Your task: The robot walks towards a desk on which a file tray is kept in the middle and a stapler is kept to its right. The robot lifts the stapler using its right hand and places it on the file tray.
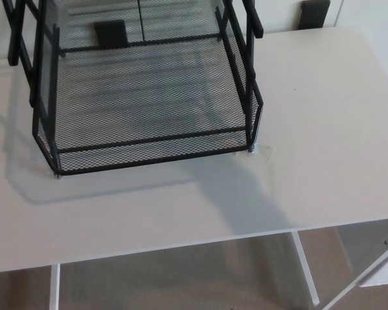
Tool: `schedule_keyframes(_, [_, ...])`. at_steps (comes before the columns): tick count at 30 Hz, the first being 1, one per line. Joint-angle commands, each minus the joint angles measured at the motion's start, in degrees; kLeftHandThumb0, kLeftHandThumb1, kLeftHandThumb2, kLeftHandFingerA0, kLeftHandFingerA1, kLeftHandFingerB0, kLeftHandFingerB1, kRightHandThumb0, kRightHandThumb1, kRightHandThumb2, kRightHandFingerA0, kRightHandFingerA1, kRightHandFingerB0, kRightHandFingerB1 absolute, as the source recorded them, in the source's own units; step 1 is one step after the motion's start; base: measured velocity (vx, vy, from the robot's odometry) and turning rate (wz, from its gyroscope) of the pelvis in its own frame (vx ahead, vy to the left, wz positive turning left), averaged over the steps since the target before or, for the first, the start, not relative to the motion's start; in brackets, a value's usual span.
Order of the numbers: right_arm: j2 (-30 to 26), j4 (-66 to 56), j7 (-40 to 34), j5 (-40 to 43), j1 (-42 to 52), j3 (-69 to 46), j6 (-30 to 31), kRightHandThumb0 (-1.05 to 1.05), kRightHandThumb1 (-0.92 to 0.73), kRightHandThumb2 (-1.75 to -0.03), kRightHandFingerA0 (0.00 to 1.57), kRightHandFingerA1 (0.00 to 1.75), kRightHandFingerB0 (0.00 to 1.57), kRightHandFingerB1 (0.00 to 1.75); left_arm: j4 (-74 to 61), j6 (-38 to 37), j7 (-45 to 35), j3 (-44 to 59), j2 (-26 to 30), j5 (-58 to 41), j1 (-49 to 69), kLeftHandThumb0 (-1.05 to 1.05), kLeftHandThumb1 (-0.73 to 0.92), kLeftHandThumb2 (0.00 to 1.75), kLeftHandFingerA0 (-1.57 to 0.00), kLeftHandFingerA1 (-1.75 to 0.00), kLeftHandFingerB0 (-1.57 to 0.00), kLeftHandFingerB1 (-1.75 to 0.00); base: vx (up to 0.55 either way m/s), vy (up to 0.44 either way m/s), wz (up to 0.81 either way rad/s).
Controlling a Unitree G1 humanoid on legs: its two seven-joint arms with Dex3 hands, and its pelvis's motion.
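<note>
Across the view lay the smooth white desk (323,129), open surface from 3 to 7 o'clock, front edge near 6. At 11 o'clock stood the black wire-mesh file tray (149,141), boxy, its rails raised. Grey carpet (181,271) showed at 6. Neither hand nor the stapler was in view; grip could not be told.

The black mesh file tray (149,150) takes up the far left and middle of the desk (330,129). Its tall side rails (242,58) wall off both flanks, while the low front lip leaves access from above. Bare desktop runs along the near edge and out to the right edge.
</note>
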Motion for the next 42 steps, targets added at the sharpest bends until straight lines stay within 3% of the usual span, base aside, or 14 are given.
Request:
schedule_keyframes(1, [5.6,-1.0,8.3,-0.8,-4.0,3.2,4.6,-0.27,-0.64,-0.98,0.85,1.75,0.68,1.55,0.0,-1.5,-0.3,-0.3,0.7,0.9,0.0,-0.78,0.43,1.47,-0.66,-1.11,-0.54,-1.0,0.0,0.0,0.0])
schedule_keyframes(8, [14.3,0.4,11.1,-2.6,-2.4,8.2,8.9,-0.25,-0.66,-0.77,0.8,1.75,0.68,1.52,0.6,-2.0,0.3,-0.1,-0.3,0.6,-0.3,-0.82,0.48,1.46,-0.67,-1.11,-0.45,-0.96,0.0,0.0,0.0])
schedule_keyframes(11, [17.6,1.0,13.6,-3.3,-0.5,10.8,10.6,-0.28,-0.69,-0.69,0.86,1.67,0.84,0.87,0.6,-1.9,0.3,-0.7,-0.5,1.3,-0.5,-0.82,0.48,1.45,-0.68,-1.09,-0.51,-0.97,0.0,0.0,0.0])
schedule_keyframes(12, [18.3,1.1,15.2,-3.4,0.0,11.7,11.2,-0.29,-0.7,-0.7,0.84,1.56,0.82,0.66,0.4,-2.1,0.1,-1.3,-0.3,1.9,-0.4,-0.62,0.63,1.44,-1.08,-1.23,-0.7,-1.01,0.0,0.0,0.0])
schedule_keyframes(13, [19.1,1.2,16.4,-3.2,0.6,12.3,12.1,-0.31,-0.72,-0.69,0.83,1.56,0.81,0.57,0.6,-2.3,-0.5,-0.9,-0.2,1.3,-0.3,-0.83,0.45,1.45,-0.76,-1.14,-0.69,-1.07,0.0,0.0,0.0])
schedule_keyframes(16, [20.6,1.9,14.8,-5.0,2.7,14.3,12.9,-0.4,-0.74,-0.66,0.83,1.67,0.73,1.18,0.7,-2.1,0.8,-2.2,-0.4,2.7,-0.5,-0.86,0.5,1.42,-0.92,-1.11,-0.7,-1.01,0.0,0.0,0.0])
schedule_keyframes(21, [22.2,2.3,16.7,-5.3,5.7,15.0,16.1,-0.3,-0.8,-0.67,0.84,1.71,0.69,1.36,0.0,-2.1,0.1,-2.7,-0.5,2.3,-0.8,-0.8,0.4,1.51,-0.96,-1.17,-0.65,-1.09,0.0,0.0,0.0])
schedule_keyframes(27, [22.6,4.2,13.6,-4.8,9.2,14.5,15.7,-0.27,-0.76,-0.66,0.78,1.74,0.64,1.42,0.0,-0.8,0.3,-3.2,-0.6,2.5,-1.4,-0.48,0.55,1.34,-1.19,-1.21,-0.55,-0.88,0.0,0.0,0.0])
schedule_keyframes(32, [22.2,6.0,12.5,-8.1,10.6,16.8,17.6,-0.31,-0.74,-0.64,0.86,1.74,0.64,1.43,0.6,-1.4,0.1,-3.5,-0.7,2.5,-1.4,-0.85,0.49,1.41,-0.93,-1.1,-0.68,-0.99,0.0,0.0,0.0])
schedule_keyframes(33, [22.1,6.0,13.1,-7.0,10.9,16.2,17.2,-0.39,-0.57,-0.96,1.1,1.34,0.77,1.13,0.9,-1.2,0.1,-3.3,-0.8,2.3,-1.5,-0.78,0.46,1.43,-0.86,-1.11,-0.63,-0.99,0.0,0.0,0.0])
schedule_keyframes(35, [22.1,6.1,11.6,-5.7,11.7,15.2,16.0,-0.29,-0.72,-0.62,0.77,1.75,0.64,1.35,1.1,-1.3,0.3,-3.0,-0.9,2.2,-1.5,-0.82,0.45,1.38,-0.83,-1.1,-0.52,-0.93,0.0,0.0,0.0])
schedule_keyframes(38, [22.4,6.0,13.1,-4.5,11.5,14.2,16.3,-0.34,-0.68,-0.6,0.77,1.24,0.38,0.33,1.1,-1.3,0.8,-2.8,-1.1,2.2,-1.5,-0.88,0.49,1.41,-0.89,-1.11,-0.6,-0.96,0.0,0.0,0.0])
schedule_keyframes(39, [23.0,6.5,14.9,-4.3,10.9,14.0,17.8,-0.44,-0.62,-0.6,0.23,0.63,0.14,0.32,0.8,-1.9,0.6,-3.2,-0.9,2.7,-1.3,-0.79,0.57,1.42,-1.09,-1.15,-0.62,-0.96,0.0,0.0,0.0])
schedule_keyframes(42, [23.6,6.4,17.5,-4.0,9.9,13.5,19.3,-0.48,-0.6,-0.58,0.09,0.5,0.09,0.33,0.6,-2.0,0.4,-3.3,-0.8,2.9,-1.3,-0.84,0.47,1.41,-1.0,-1.14,-0.6,-0.97,0.0,0.0,0.0])
